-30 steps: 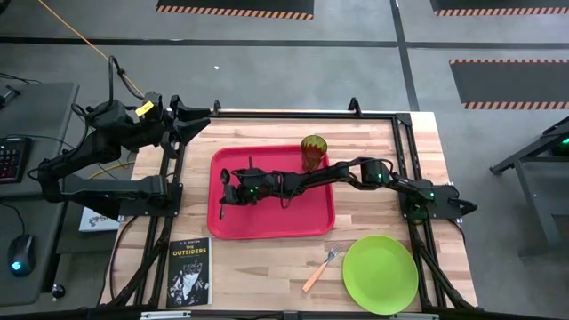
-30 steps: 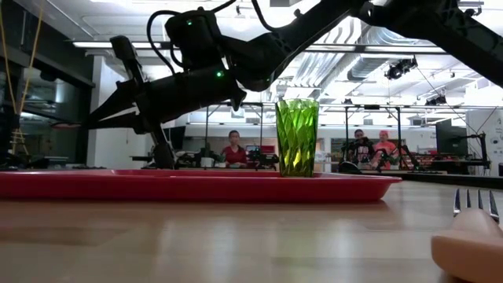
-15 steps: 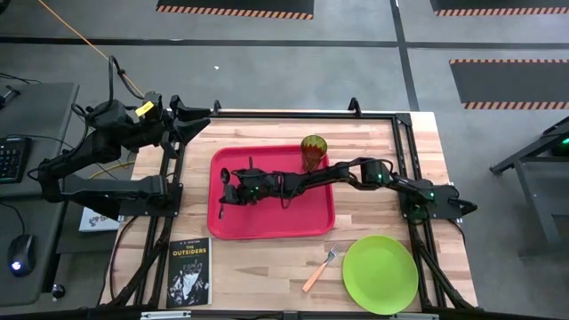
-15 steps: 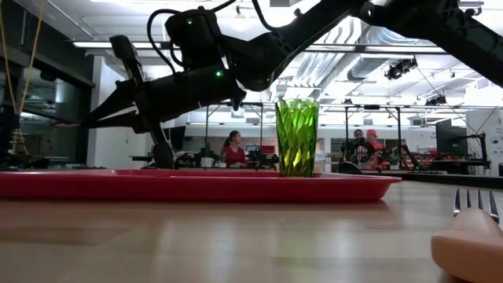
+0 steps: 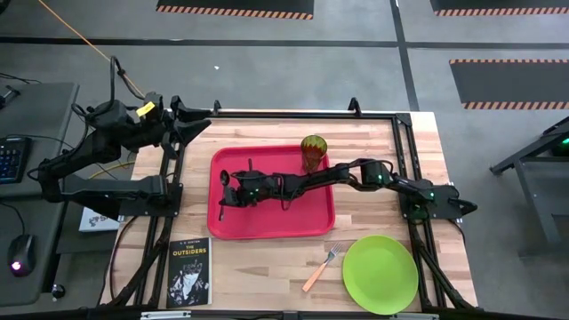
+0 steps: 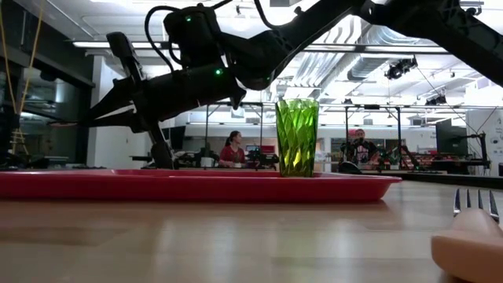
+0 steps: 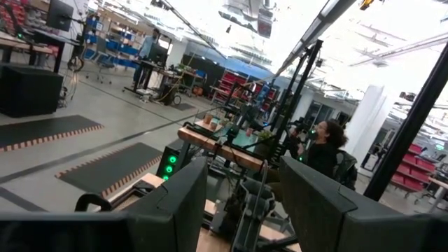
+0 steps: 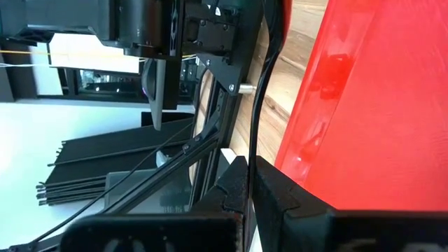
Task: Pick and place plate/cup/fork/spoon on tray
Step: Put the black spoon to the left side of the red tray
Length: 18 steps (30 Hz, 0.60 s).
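Observation:
The red tray (image 5: 311, 222) lies mid-table, and the green cup (image 5: 313, 147) stands upright in its far part; the cup also shows in the low view (image 6: 296, 137). My right gripper (image 5: 228, 188) reaches across the tray to its left end and is shut on the dark spoon (image 5: 221, 200), well above the tray floor in the low view (image 6: 82, 120). The orange-handled fork (image 5: 320, 267) and the lime-green plate (image 5: 380, 274) lie on the wood near the front right. My left gripper (image 5: 191, 116) is open and empty, off the table's far left corner. My right gripper pinches the spoon's thin handle (image 8: 253, 140) between its two fingers. The fingers come about level from the table's right side and lie across the spoon. The handle runs out past the fingertips, over the tray. The spoon's bowl shows beside the gripper.
A black book (image 5: 188, 271) lies at the front left corner. A black frame (image 5: 173, 178) runs along the table's left side, close to the tray's left rim. The fork's handle fills the low view's right corner (image 6: 471, 236). People sit in the room behind.
My right gripper has stayed still over the tray's left end, still shut on the spoon. Nothing has moved.

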Motion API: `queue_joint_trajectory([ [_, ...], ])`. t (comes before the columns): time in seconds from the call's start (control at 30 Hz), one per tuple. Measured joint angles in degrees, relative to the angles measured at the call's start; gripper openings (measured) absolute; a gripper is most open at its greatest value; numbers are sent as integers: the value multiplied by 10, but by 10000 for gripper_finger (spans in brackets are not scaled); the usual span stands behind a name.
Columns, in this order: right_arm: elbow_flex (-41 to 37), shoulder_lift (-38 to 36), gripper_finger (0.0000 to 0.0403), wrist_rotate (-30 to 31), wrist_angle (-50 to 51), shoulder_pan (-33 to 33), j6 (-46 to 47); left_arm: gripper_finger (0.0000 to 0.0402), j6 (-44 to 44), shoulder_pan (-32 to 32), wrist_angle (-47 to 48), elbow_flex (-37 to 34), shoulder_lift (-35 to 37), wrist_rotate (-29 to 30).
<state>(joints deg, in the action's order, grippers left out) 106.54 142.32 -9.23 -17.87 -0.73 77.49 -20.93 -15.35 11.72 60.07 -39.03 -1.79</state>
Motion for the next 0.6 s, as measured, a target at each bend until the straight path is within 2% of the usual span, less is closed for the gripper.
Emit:
queue_joint_trajectory([
  [0.27,0,0,0,1,11,12,-17,170,0,0,6,0,1,-7],
  [0.6,0,-1,0,-28,22,11,-24,170,0,0,5,0,0,-7],
])
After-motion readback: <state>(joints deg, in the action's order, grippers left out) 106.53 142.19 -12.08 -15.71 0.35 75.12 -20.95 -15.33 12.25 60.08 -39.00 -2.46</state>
